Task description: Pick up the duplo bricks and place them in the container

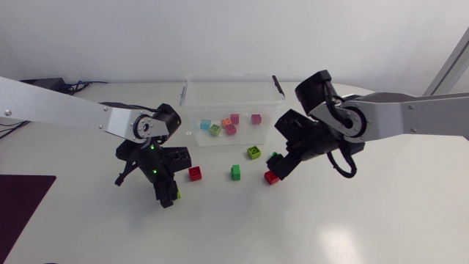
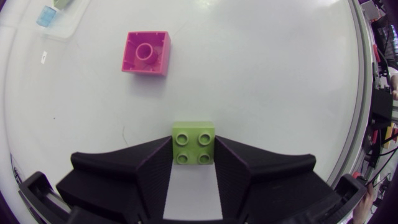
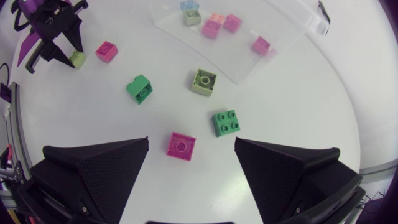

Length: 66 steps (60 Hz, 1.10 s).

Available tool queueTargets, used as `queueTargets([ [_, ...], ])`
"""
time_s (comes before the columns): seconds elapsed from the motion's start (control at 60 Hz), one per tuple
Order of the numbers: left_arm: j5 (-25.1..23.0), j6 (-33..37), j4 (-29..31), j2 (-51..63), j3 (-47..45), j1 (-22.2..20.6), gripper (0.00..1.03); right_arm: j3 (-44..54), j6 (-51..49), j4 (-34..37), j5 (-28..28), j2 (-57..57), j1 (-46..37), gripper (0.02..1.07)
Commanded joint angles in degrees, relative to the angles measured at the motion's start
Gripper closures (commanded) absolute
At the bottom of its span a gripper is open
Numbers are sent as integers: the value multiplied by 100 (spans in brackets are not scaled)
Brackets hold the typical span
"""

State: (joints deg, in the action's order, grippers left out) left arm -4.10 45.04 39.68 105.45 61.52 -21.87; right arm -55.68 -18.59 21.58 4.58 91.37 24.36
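My left gripper [image 1: 170, 196] is shut on a lime brick [image 2: 194, 142] that rests on the white table; both fingers press its sides. A red brick [image 1: 195, 173] lies just ahead of it [image 2: 146, 53]. My right gripper [image 3: 191, 142] hangs open over another red brick [image 3: 181, 146], which lies between its fingertips without touching them. A dark green brick [image 3: 226, 122] sits just beyond that one. Further out lie a lime brick [image 3: 203, 81] and a green brick [image 3: 140, 88]. The clear container [image 1: 192, 110] at the back holds several bricks.
The container's lid handle [image 1: 278, 83] sticks up at its right rim. A dark mat [image 1: 18, 202] covers the table's front left corner. Open table surface [image 1: 308, 220] stretches in front of both grippers.
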Motion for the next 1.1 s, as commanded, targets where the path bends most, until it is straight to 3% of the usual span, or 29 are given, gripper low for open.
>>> queueTargets([
  [0.0,-118,40,92,-174,89,60,87,-127,400,188,-150,469,69,7],
  [0.283,-900,-338,40,-1308,220,218,88,-725,804,505,-229,1287,69,12],
  [0.45,-1260,-988,-549,-1852,317,262,88,-936,998,601,-344,1621,130,18],
  [0.667,-1357,-1902,-1665,-2081,379,341,88,-980,1147,575,-344,1867,201,41],
  [0.7,-1374,-2359,-2237,-2072,396,403,87,-962,1182,549,-344,1911,245,50],
  [0.817,-1374,-2763,-2799,-2002,431,473,87,-918,1209,461,-361,1998,324,68],
  [0.833,-1374,-2974,-3019,-1923,493,508,87,-901,1217,434,-396,2016,350,79],
  [0.85,-1374,-3027,-3080,-1888,502,508,87,-874,1217,399,-396,1998,359,81],
  [1.083,-979,-3677,-3924,-1316,906,394,87,-655,1147,619,-458,1251,385,83],
])
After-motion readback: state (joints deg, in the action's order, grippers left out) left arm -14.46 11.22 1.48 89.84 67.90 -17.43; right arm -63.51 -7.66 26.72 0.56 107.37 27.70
